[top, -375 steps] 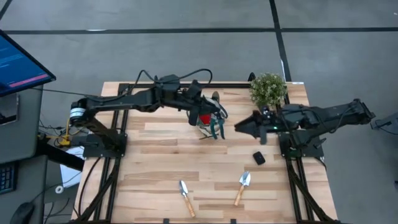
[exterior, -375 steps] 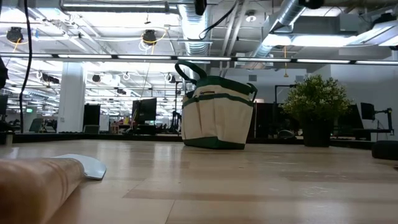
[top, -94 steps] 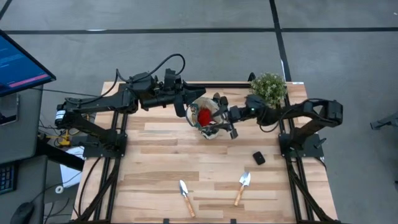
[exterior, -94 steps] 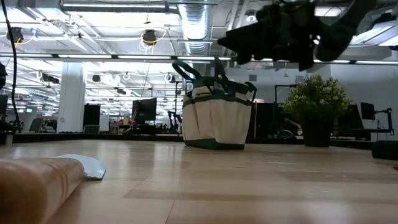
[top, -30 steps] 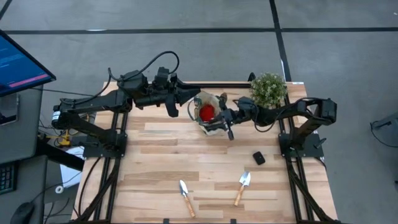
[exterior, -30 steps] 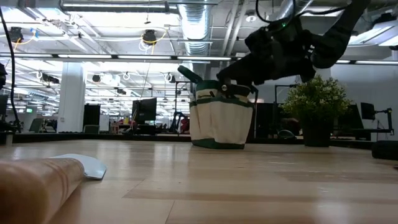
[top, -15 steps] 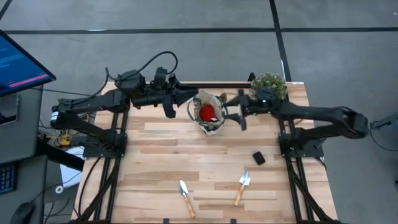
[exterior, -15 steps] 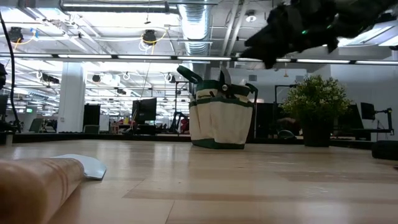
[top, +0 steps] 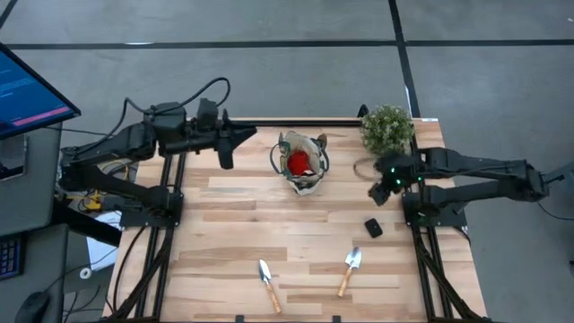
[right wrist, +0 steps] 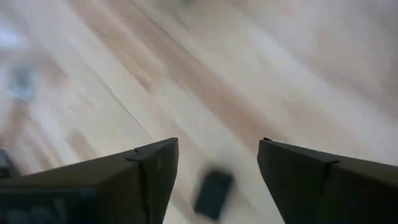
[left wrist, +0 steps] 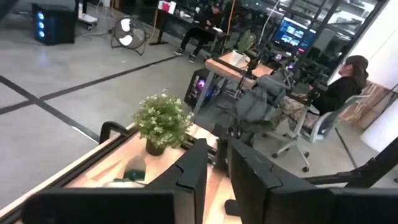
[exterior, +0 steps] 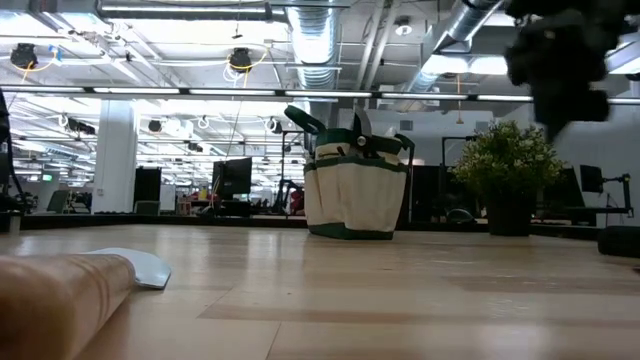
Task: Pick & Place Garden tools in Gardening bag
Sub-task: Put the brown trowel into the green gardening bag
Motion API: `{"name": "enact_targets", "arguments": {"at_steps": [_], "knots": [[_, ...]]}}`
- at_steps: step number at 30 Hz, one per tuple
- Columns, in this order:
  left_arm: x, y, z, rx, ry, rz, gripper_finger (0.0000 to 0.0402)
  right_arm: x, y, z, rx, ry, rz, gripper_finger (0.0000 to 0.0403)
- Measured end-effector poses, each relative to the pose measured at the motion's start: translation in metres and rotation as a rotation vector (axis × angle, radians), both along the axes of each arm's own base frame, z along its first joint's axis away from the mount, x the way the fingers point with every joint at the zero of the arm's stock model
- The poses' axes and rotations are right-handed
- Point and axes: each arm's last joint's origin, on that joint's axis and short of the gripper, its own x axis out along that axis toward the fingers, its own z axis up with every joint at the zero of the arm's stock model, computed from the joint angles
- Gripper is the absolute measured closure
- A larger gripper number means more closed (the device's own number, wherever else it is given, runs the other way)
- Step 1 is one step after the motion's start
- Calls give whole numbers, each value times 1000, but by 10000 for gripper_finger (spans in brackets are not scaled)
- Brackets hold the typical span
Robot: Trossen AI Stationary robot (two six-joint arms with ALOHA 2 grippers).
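High view: pale wood-plank table [top: 233,242] on grey floor, monitor [top: 27,90] at the left edge. Gardening bag [top: 302,166] upright at the back middle, red glove [top: 298,162] inside. Potted plant [top: 387,128] at the back right corner. Two trowels near the front edge, left trowel [top: 268,284] and right trowel [top: 349,271], both with heads toward the back and handles toward the front. Small black block [top: 373,228] between plant and right trowel. Left gripper [top: 235,136] left of the bag, clear of it. Right gripper [top: 380,190] above the block.

Low view: open office with ceiling ducts behind; bag [exterior: 355,190] standing, dark handles up.

Left wrist: fingers [left wrist: 193,165] nearly together, holding nothing; plant [left wrist: 163,121] ahead, seated person [left wrist: 339,93] beyond.

Right wrist: fingers [right wrist: 149,171] wide apart, empty, block [right wrist: 212,193] below.
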Motion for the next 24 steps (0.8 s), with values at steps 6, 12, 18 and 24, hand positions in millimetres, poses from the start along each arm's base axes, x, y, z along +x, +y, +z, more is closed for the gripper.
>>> {"name": "enact_targets", "arguments": {"at_steps": [6, 12, 18, 24], "knots": [[-12, -2, -2, -8, 26, -13, 353, -2, 27, -12, 107, 209, -88, 206], [-17, -5, -8, -16, 90, -35, 361, 17, 76, -17, 239, 149, -93, 202], [-17, -7, -11, -17, 117, -55, 364, 35, 133, -32, 372, 125, -110, 213], [-17, -11, -11, -15, 117, -83, 366, 50, 181, -62, 496, 140, -314, 217]]}}
